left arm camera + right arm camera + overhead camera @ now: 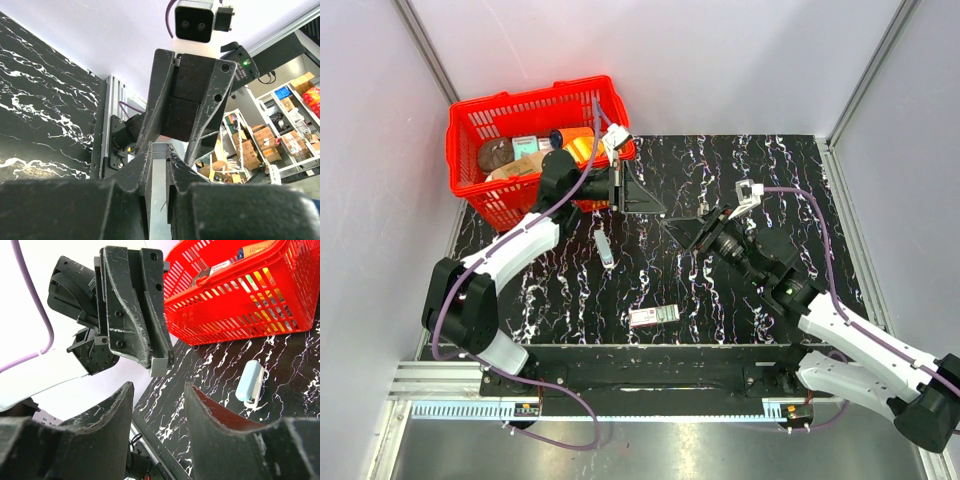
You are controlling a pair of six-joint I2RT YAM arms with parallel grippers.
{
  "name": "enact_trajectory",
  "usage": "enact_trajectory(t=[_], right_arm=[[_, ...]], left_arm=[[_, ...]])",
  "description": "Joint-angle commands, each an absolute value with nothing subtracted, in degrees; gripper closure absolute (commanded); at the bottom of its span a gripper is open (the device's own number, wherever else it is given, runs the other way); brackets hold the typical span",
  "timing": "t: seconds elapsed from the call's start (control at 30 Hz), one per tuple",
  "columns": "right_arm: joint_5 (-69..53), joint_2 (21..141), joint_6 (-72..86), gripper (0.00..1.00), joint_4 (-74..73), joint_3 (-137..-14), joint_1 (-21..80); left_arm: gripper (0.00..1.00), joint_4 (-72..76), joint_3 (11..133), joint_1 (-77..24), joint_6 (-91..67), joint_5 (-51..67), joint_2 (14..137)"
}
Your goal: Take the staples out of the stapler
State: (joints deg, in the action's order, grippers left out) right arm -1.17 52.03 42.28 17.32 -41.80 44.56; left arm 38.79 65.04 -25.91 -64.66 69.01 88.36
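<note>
The stapler point(605, 247), slim with a pale blue top, lies on the black marbled table left of centre; it also shows in the right wrist view point(250, 381). My left gripper point(655, 203) is held above the table near the basket, shut on a short silver strip of staples point(159, 167). The strip's end sticks out past the fingertips point(161, 365). My right gripper point(693, 228) faces the left gripper from the right, a short way off. It is open and empty point(158, 387).
A red plastic basket point(530, 100) with several items stands at the back left, right behind the left gripper; it also shows in the right wrist view point(225, 305). A flat white-and-red little box point(653, 316) lies near the table's front edge.
</note>
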Motion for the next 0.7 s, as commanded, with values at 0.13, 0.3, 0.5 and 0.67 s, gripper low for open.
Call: enact_trajectory(t=[0.13,0.3,0.5,0.67], right_arm=[[-1.8,52.1,41.3,0.54,21.4,-44.7,44.2],[-1.8,52.7,41.1,0.60,22.6,-45.2,44.2],[-2.6,54.1,41.3,0.67,23.5,-45.4,44.3],[-3.2,54.5,41.5,0.70,23.8,-45.1,44.2]], left_arm=[[0.97,45.0,63.9,-25.5,-68.2,70.8,87.1],[0.97,44.2,63.7,-25.6,-67.8,70.6,86.9],[0.96,44.0,63.6,-25.6,-67.8,70.6,86.6],[0.96,44.1,63.8,-25.6,-67.9,70.8,86.6]])
